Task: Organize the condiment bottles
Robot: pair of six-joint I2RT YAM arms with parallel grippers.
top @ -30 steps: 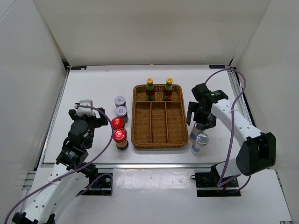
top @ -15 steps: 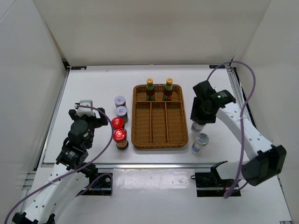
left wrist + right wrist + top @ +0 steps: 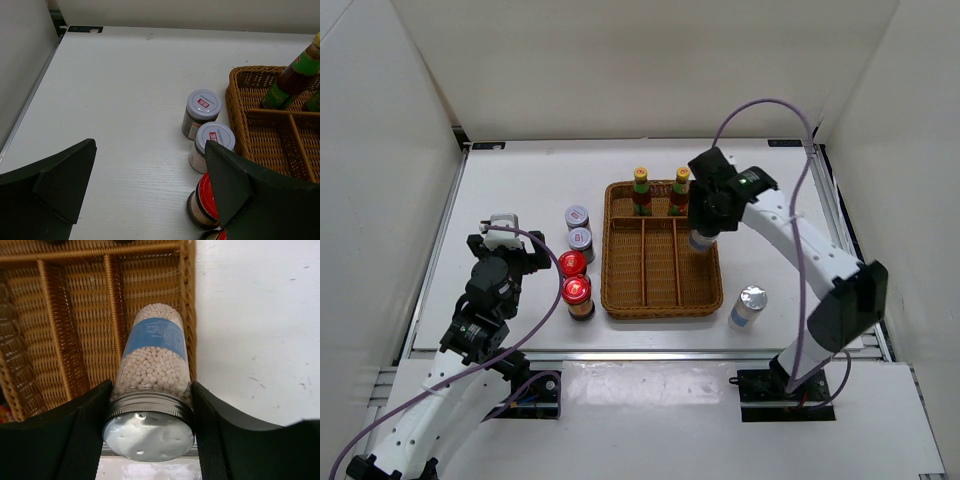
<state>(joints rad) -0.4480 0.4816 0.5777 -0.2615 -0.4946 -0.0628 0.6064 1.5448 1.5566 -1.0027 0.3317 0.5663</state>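
Observation:
My right gripper (image 3: pixel 705 225) is shut on a silver-capped bottle (image 3: pixel 155 355) of white pellets, gripped just under its cap. It hangs over the right compartment of the wicker tray (image 3: pixel 660 300). A second silver-capped bottle (image 3: pixel 748 305) stands on the table right of the tray. Two yellow-capped bottles (image 3: pixel 641 190) (image 3: pixel 680 190) stand in the tray's back compartment. Two grey-lidded jars (image 3: pixel 577 217) (image 3: pixel 581 240) and two red-lidded jars (image 3: pixel 572 264) (image 3: pixel 577 292) stand in a row left of the tray. My left gripper (image 3: pixel 150 150) is open and holds nothing, just left of the jars.
White walls enclose the table on three sides. The tray's wicker dividers (image 3: pixel 112 305) run lengthwise under the held bottle. A metal rail (image 3: pixel 840 220) runs along the table's right edge.
My right gripper has shut on one silver-capped bottle, lifted it from the table right of the tray and carried it left over the tray. The left arm has not moved.

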